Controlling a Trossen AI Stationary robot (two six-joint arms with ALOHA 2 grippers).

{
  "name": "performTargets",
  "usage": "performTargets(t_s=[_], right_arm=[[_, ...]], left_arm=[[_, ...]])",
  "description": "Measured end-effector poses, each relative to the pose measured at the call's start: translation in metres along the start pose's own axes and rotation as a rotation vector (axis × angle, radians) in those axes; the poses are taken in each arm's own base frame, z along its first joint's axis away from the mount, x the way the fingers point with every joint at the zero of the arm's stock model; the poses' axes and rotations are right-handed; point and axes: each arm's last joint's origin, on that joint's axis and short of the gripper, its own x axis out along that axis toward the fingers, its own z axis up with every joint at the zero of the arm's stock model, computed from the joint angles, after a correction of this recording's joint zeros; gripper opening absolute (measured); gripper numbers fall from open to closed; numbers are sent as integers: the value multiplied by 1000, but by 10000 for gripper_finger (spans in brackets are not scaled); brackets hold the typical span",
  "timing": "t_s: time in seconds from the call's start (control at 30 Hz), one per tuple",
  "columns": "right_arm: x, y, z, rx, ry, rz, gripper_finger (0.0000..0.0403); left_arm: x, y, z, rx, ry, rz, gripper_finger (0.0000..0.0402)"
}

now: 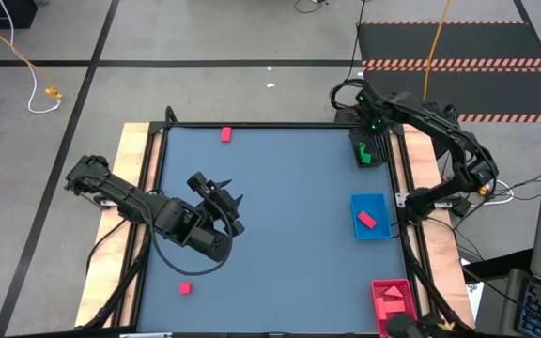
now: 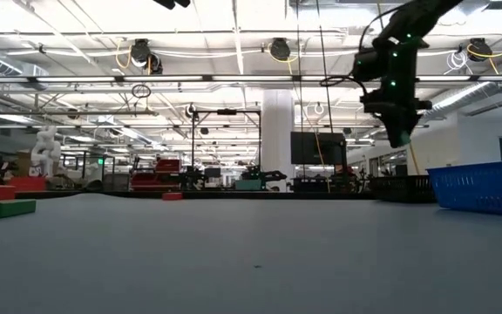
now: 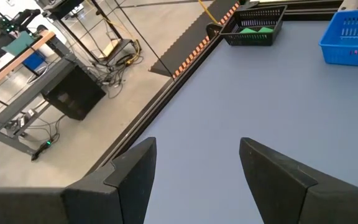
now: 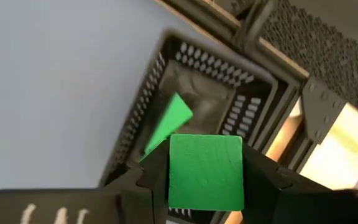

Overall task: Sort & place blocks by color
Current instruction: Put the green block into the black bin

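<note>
My right gripper (image 4: pixel 205 186) is shut on a green cube (image 4: pixel 205 163) over the black mesh tray (image 4: pixel 166 56) at the table's far right corner. A green wedge (image 4: pixel 166 124) lies on that tray's floor. In the high view this gripper (image 1: pixel 372 141) hangs over the tray (image 1: pixel 363 158). One red block (image 1: pixel 225 134) lies on the mat near the far edge and another (image 1: pixel 185 288) near the near-left corner. My left gripper (image 1: pixel 236 211) is open, above bare mat left of centre, touching nothing (image 3: pixel 197 168). My right gripper pinches the green cube between its two fingers (image 4: pixel 151 180), which sit on two opposite side faces (image 4: pixel 174 177). The fingers come from above, pointing down. The cube is lifted clear, straight above the black tray's opening.
A blue tray (image 1: pixel 369 214) with a red block (image 1: pixel 366 220) stands at the right edge. A red tray (image 1: pixel 393 299) with pink and red pieces sits at the near right corner. A raised frame borders the blue-grey mat (image 1: pixel 289 188), whose middle is bare.
</note>
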Motion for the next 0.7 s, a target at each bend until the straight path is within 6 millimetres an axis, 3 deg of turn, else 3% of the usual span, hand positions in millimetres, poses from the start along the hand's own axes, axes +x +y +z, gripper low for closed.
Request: performTargets(t_s=[0.17, 0.37, 0.7], right_arm=[[13, -4, -18, 7, 21, -4, 127], [21, -2, -26, 5, -58, 24, 131], [22, -2, -26, 20, -103, 21, 211]], left_arm=[[0, 0, 0, -1, 0, 0, 234], [0, 0, 0, -4, -1, 0, 234], [0, 0, 0, -4, -1, 0, 234]])
